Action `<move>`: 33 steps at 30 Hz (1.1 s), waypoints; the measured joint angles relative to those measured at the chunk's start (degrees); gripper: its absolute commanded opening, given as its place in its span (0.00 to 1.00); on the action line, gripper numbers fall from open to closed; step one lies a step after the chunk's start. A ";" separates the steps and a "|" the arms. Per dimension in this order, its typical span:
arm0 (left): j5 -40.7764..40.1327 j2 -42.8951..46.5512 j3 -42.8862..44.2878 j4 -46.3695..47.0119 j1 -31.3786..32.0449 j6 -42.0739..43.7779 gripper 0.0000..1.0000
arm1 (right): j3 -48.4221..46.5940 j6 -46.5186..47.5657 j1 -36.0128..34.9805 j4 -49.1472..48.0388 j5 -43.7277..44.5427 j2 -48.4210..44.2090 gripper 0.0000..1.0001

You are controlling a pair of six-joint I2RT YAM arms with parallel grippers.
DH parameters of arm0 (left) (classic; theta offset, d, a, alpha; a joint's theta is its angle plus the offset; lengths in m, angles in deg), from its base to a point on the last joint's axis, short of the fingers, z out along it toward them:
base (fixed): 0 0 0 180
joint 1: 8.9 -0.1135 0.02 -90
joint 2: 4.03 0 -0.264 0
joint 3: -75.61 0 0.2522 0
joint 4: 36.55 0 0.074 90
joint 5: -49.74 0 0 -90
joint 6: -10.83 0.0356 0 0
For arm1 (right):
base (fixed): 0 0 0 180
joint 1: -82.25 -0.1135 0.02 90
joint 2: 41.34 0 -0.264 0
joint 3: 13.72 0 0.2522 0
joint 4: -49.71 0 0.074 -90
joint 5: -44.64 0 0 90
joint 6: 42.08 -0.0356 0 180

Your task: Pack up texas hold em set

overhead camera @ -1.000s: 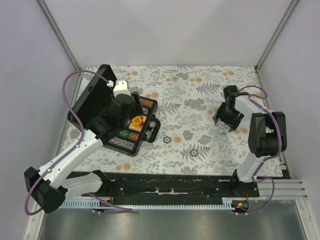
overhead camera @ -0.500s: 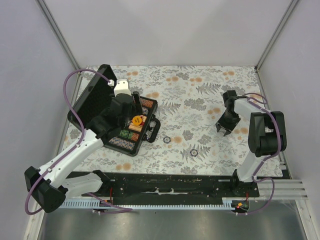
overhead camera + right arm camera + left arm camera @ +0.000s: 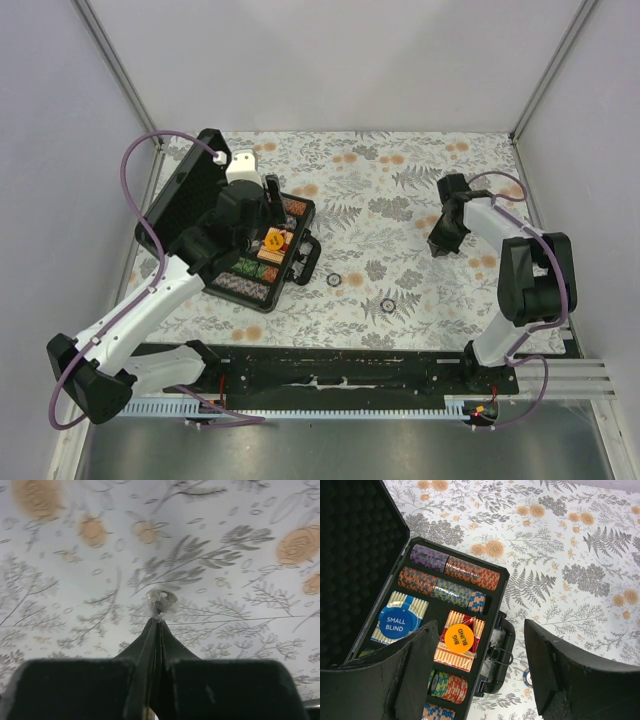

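Slippage is likely: the right gripper (image 3: 157, 623) is pressed shut, a small pale scrap (image 3: 161, 599) merely touching its tips. The left gripper (image 3: 481, 625) is held spread above the open briefcase (image 3: 360, 555); loose chips (image 3: 335, 280) are left nearby.

Table (image 3: 420, 180) under white cloth (image 3: 395, 165), grey fern and orange flower print (same pattern all over). Plain pale grey back wall (image 3: 330, 60) at 12 o'clock; side wall (image 3: 50, 200) at 9 o'clock, another at 3 o'clock. Slim metal posts (image 3: 115, 65) in far corners. Black rail (image 3: 340, 375) along table edge at 6 o'clock, grey metal sheet (image 3: 330, 450) beyond it. Light even, shadows soft.
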 measured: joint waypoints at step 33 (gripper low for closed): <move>-8.37 13.25 -1.33 -11.63 0.00 -0.35 0.72 | -52.28 15.67 -43.63 -16.39 -18.82 31.50 0.10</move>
